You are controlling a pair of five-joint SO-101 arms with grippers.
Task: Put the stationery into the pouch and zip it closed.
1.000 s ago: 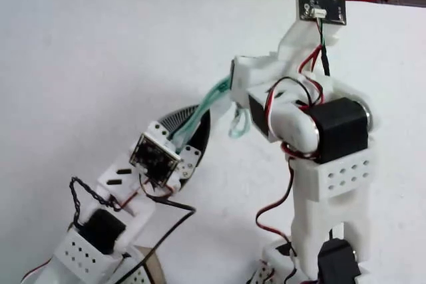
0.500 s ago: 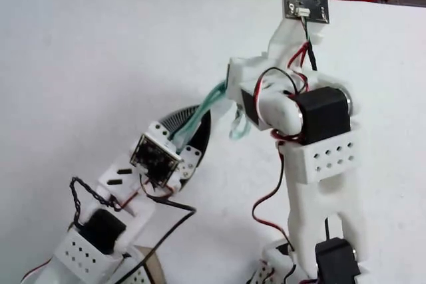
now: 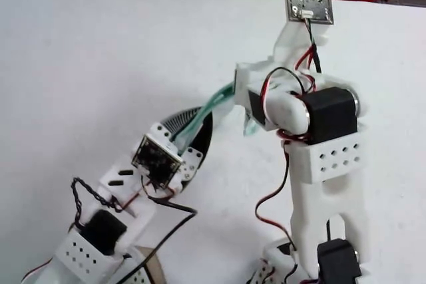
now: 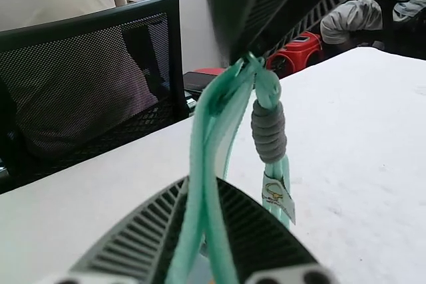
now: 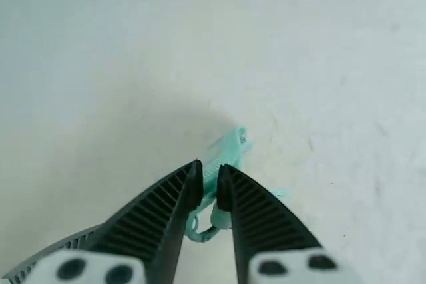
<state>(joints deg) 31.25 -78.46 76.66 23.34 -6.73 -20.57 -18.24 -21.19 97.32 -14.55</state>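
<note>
White table [image 3: 80, 51] lay under both arms. Left gripper [image 3: 196, 124] clamped the mint-green pouch [image 3: 216, 98]; only a thin raised edge visible, body hidden by arms. Grey-beaded zipper pull [image 4: 268, 131] dangled near its far end, where right gripper [image 5: 208, 171] pinched tight on it.

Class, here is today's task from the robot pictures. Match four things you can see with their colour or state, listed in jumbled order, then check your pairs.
Things:
1. pouch
2. bead on the pull cord
3. table
4. right pincer

Colour or state:
A. white
B. grey and ribbed
C. mint green
D. black, shut on the pouch

Pairs: 1-C, 2-B, 3-A, 4-D
</note>
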